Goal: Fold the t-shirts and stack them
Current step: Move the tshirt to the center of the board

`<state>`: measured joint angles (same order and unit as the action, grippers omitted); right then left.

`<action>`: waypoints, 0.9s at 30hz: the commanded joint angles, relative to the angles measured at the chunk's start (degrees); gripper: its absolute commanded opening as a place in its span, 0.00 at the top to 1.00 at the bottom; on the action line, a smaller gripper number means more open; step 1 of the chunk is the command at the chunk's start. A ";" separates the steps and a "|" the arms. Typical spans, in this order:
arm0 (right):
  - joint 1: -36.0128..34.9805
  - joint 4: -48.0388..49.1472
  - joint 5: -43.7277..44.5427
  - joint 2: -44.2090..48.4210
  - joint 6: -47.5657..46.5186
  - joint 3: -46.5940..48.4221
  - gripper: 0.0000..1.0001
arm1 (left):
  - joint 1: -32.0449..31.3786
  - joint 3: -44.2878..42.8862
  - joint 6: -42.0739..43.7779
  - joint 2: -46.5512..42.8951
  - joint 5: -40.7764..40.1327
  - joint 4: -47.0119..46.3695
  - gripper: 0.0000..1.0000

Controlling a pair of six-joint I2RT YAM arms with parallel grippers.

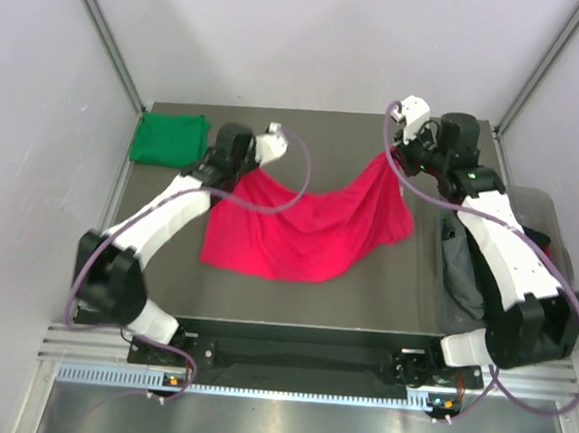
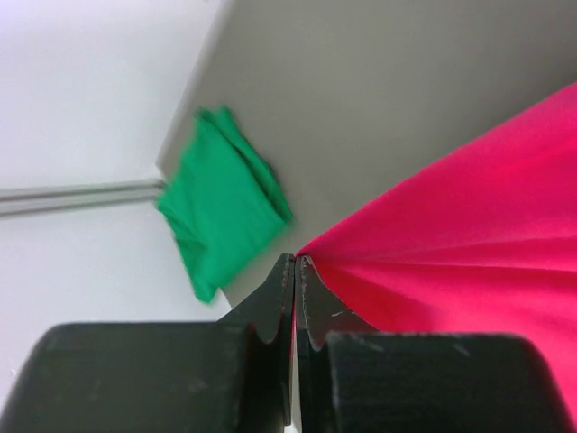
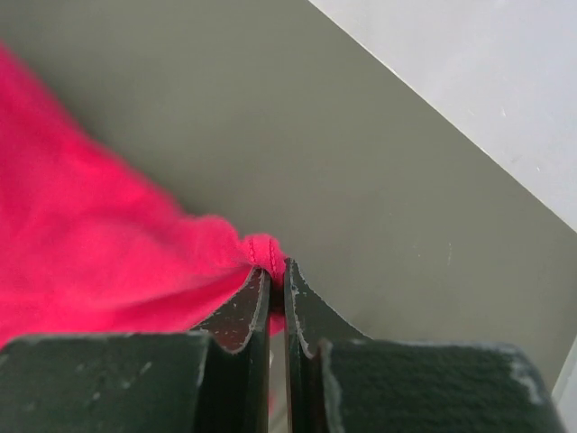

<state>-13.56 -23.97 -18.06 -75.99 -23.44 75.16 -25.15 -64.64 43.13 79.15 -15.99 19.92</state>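
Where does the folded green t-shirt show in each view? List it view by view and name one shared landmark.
Top external: the green t-shirt lies folded on the far left corner of the table.
Left wrist: left of centre, by the table edge, beside the pink t-shirt.
Right wrist: not in it.
Shared landmark: the pink t-shirt, visible in all three views.
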 commanded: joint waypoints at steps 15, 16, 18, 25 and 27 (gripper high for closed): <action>0.82 18.96 11.39 1.35 2.54 -10.80 0.53 | 2.91 8.64 -11.13 -6.18 -8.72 -21.42 0.23; 0.91 17.56 9.47 3.89 -1.48 -12.21 0.51 | 3.00 9.79 -12.01 -9.69 -6.97 -19.85 0.24; -0.23 15.28 9.71 5.84 -5.63 -16.34 0.50 | 3.00 10.59 -14.47 -11.65 -5.29 -10.28 0.27; -0.50 7.18 5.94 2.88 -20.93 -22.77 0.53 | 3.09 13.31 -21.42 -17.54 2.01 0.55 0.30; -0.33 6.92 5.93 0.41 -22.26 -22.77 0.54 | 4.14 14.36 -22.65 -18.16 4.89 1.34 0.30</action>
<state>-13.76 -14.63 -10.66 -72.20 -38.98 53.06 -21.85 -52.01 24.95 62.37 -16.67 16.80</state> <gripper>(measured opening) 0.469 0.698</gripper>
